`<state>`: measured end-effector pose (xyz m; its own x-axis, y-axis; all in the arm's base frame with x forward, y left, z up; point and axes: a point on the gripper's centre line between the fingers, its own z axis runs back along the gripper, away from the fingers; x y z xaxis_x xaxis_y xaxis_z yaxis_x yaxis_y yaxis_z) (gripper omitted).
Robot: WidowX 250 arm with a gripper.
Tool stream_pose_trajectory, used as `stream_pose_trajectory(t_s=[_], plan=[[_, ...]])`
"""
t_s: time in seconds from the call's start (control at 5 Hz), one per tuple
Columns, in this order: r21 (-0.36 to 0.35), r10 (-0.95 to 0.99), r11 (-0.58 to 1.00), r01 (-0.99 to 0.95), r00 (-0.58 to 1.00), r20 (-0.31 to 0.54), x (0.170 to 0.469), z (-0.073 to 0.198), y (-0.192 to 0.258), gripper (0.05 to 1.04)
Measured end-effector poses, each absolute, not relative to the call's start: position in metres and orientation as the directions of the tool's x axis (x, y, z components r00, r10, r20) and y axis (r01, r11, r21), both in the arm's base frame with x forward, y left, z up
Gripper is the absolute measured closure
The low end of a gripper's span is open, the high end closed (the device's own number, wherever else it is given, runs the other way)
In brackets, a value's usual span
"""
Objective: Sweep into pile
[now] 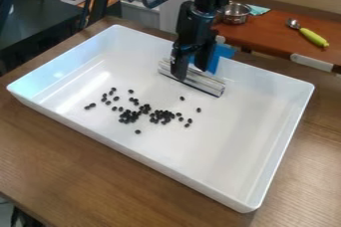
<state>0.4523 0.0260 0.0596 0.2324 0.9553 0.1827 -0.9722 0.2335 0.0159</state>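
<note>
End effector (pixel 191 70), fingers partly parted, gripping clear sweeper (pixel 204 81).

On the bench (pixel 67 171) sat a tray (pixel 133 154), beans (pixel 126 117) lying left of its middle, a sweeping tool (pixel 200 82) behind them. Beyond the bench's far edge, on a counter (pixel 266 37), a pot (pixel 236 14) stood left, a cloth (pixel 258 10) beside it, a spoon (pixel 313 37) right.

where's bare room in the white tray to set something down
Widest: the tray floor between the black beans and the right wall. Smaller: from the beans to the left corner. Crowded: among the beans, and under the gripper, at the clear bar.
</note>
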Motion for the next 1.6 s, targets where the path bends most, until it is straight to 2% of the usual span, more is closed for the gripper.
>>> stream_pose_trajectory(t_s=[0.4,1.6], plan=[[0.047,0.952,0.242,-0.969,0.246,0.181,0.439,0.042,0.027,0.678],[0.055,0.925,0.323,-0.945,0.328,0.193,0.36,0.036,0.025,0.692]])
